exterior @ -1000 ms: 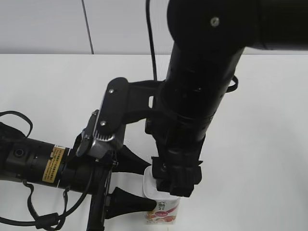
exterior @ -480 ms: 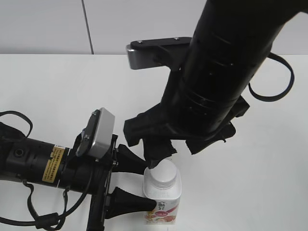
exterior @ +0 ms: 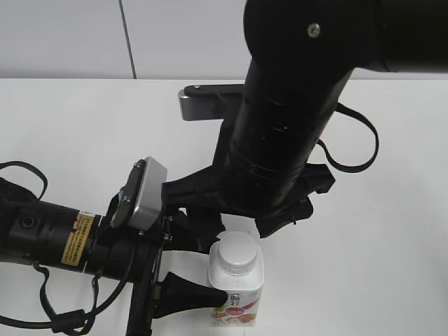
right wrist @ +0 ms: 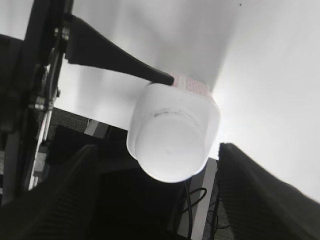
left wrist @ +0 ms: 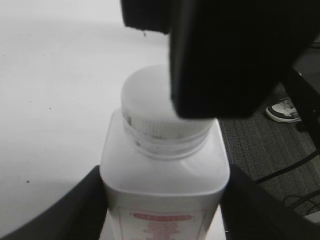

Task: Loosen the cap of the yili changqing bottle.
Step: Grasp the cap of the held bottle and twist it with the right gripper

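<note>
Right pincer (exterior: pixel 241 220) hangs directly over the bottle with its dark fingers (right wrist: pixel 260 195) spread wide apart and holding nothing, clear of the cap below. Left pincer (left wrist: pixel 162 200) reaches in from the left side and is clamped on the yili changqing bottle (exterior: pixel 236 288), one finger pressed against each flank of its body. That bottle stands upright near the front edge of the white desk (exterior: pixel 84 133), and its cap (exterior: pixel 236 251) sits on the neck.
</note>
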Available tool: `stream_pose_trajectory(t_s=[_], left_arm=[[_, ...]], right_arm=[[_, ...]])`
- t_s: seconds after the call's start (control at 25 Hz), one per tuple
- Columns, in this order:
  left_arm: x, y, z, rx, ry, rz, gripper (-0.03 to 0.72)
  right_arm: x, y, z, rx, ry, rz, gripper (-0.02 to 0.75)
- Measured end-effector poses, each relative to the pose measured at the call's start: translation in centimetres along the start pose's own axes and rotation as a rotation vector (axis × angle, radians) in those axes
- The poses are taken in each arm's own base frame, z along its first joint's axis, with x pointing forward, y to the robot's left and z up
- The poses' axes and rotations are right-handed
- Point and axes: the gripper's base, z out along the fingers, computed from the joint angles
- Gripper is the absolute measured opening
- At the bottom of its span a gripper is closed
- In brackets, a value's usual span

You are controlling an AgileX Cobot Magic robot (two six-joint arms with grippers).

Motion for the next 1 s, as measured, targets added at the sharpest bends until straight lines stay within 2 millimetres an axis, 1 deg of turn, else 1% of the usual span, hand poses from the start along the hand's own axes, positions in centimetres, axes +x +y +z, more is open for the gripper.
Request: stream_pose_trajectory(t_s=[0.2,0.48,0.84,1.0], left_arm=[[0.0,0.0,0.0,0.0,0.0,0.0,0.428],[0.0,0.0,0.0,0.0,0.0,0.0,0.428],[0.0,0.0,0.0,-0.001,0.0,0.0,0.428],[0.0,0.0,0.0,-0.003,-0.001,-0.002,0.428]], right_arm=[[-0.3,0.1,0.5,-0.003,-0.009,0.024,0.574],[-0.3,-0.4,2.2,0.073,0.061,0.033,0.569],[-0.2,-0.5,2.4,0.082,0.073,0.037,0.468],[-0.2,-0.4,2.4,0.073,0.072,0.041,0.389]])
